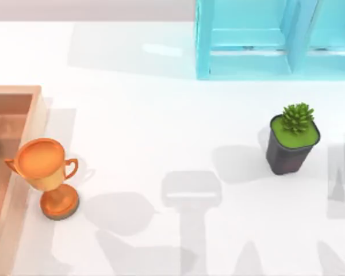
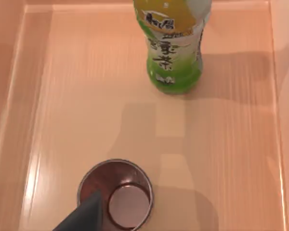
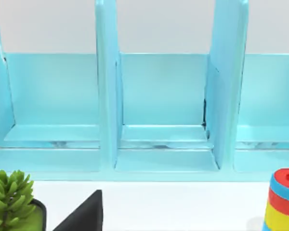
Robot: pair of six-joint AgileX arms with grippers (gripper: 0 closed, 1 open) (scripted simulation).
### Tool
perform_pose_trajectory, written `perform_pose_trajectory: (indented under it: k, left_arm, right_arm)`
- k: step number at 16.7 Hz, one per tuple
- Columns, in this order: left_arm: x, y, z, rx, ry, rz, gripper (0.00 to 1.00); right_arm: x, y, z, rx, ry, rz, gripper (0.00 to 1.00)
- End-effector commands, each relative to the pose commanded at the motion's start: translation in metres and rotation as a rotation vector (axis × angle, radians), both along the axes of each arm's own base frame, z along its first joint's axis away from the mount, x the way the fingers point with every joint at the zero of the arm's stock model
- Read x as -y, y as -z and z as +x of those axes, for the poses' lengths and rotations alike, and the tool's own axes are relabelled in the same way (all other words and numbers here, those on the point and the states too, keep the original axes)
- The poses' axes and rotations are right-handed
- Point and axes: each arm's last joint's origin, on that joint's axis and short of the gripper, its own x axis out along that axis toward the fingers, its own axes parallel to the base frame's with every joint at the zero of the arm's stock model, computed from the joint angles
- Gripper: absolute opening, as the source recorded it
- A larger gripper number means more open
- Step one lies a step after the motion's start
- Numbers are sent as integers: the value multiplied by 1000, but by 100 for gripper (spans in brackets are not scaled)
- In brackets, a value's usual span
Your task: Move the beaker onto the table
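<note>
While the glossy white table stretches across the top view, a turquoise frame structure stands at its one o'clock edge and a light wooden tray sits at nine o'clock. Just beside the tray's rim, at about eight o'clock, an orange two-handled trophy stands upright; a dark square plant pot with a green succulent stands at three o'clock, well apart from it. Seen from the left wrist, the beaker, reddish-brown with a dark rim, stands upright on the tray floor, mouth up, with a green tea bottle well apart from it. One dark finger of the left gripper crosses the beaker's rim; whether its fingers are apart or together cannot be told. The right wrist looks toward the frame's compartments, with a dark finger of the right gripper low in view, its spacing likewise untold, and a striped red, blue and yellow object near the edge. To do the grasp well, the left gripper should probably straddle the beaker's wall squarely, close gently, lift straight up clear of the tray's rim, then carry it toward open table near the trophy. The bottle's label carries East Asian characters, too small to read with confidence.
</note>
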Motion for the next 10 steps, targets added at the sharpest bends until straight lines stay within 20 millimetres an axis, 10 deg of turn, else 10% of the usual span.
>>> perform_pose_trajectory:
  k: [10]
  left_arm:
    - [-46,-4,108,-694,11,-85,100]
  right_arm:
    - [0,0,0,0,0,0,100]
